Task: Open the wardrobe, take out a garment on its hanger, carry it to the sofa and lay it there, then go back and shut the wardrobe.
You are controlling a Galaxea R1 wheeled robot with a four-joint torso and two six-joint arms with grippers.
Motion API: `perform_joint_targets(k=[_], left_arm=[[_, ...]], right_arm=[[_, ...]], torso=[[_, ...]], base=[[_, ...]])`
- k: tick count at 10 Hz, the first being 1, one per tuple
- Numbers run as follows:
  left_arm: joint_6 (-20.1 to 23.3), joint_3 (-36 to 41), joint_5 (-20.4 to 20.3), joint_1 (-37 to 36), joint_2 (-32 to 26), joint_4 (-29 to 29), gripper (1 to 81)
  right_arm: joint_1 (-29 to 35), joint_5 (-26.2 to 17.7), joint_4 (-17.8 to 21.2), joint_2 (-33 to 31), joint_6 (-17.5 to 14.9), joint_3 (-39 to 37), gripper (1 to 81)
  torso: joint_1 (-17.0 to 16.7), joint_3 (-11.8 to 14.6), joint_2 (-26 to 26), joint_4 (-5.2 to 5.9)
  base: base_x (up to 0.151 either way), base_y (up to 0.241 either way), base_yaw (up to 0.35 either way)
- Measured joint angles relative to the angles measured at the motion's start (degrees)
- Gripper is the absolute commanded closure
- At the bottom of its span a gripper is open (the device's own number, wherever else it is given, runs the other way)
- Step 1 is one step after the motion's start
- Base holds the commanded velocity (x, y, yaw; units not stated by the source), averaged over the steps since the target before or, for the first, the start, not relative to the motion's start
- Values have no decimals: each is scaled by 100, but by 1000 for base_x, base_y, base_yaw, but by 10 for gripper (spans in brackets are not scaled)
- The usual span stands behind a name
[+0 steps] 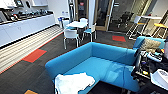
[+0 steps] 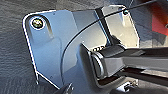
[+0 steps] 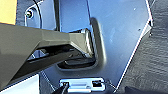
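Plainly, pincers: both open; nothing is seen held
Garment: crumpled on the near end of the sofa's seat
Sofa: set on dark carpet
Behind: white table and chairs

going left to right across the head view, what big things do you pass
long white kitchen counter with dark worktop → red carpet rectangle → white crumpled t-shirt lying on the seat of the bright-blue corner sofa → small blue seat with patterned cushion
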Motion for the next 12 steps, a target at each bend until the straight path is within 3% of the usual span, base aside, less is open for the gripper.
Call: perform_joint_targets(k=[12], left_arm=[[41,-15,542,20,252,0,10]], right_arm=[[50,-24,-2,-2,-2,0,10]], torso=[[3,0,2,0]], base=[[0,0,316]])
